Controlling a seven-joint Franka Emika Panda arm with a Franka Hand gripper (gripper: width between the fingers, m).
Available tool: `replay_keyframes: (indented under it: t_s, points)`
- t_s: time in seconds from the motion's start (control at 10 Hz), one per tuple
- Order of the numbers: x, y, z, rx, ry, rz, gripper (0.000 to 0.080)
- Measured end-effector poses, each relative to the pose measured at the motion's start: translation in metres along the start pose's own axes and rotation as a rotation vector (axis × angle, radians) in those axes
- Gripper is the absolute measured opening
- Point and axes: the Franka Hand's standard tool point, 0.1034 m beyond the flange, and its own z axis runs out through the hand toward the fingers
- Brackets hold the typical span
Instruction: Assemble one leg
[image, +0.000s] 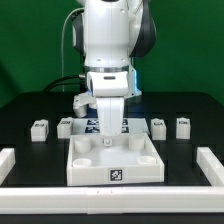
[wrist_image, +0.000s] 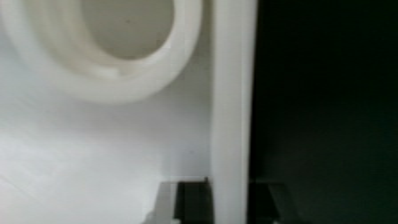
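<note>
The large white tray-like piece (image: 140, 160) lies at the front middle of the table, with round corner sockets and a tag on its front face. My gripper (image: 107, 128) is down at its far edge. In the wrist view the gripper (wrist_image: 231, 186) has one dark finger (wrist_image: 194, 205) on each side of the tray's thin edge wall (wrist_image: 231, 90), both touching it, next to a round socket (wrist_image: 116, 40). Several small white legs with tags stand in a row behind the tray: two on the exterior view's left (image: 40, 129) (image: 66, 127) and two on its right (image: 158, 127) (image: 183, 126). None is held.
The marker board (image: 124, 124) lies behind the tray, partly hidden by the arm. White rails border the table at the exterior view's left (image: 12, 160) and right (image: 210, 165). The tabletop is black.
</note>
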Motion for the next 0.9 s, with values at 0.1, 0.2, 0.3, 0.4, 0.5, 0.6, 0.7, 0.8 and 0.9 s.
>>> replay_keyframes:
  t_s: [0.1,0.2,0.3,0.4,0.5,0.6,0.7,0.8,0.9]
  points:
    - [0.000,0.000,0.000,0.000,0.000,-0.001,0.0058]
    - [0.000,0.000,0.000,0.000,0.000,-0.001,0.0058]
    - [0.000,0.000,0.000,0.000,0.000,-0.001,0.0057]
    - [0.000,0.000,0.000,0.000,0.000,-0.001,0.0057]
    - [0.004,0.003,-0.001,-0.018,0.006,0.067,0.0057]
    - [0.013,0.005,0.000,-0.028,0.011,0.107,0.0057]
    - [0.023,0.008,0.000,-0.030,0.014,0.139,0.0057]
    - [0.029,0.013,0.000,-0.015,0.006,0.116,0.0057]
    - [0.031,0.023,0.000,0.005,-0.002,0.074,0.0057]
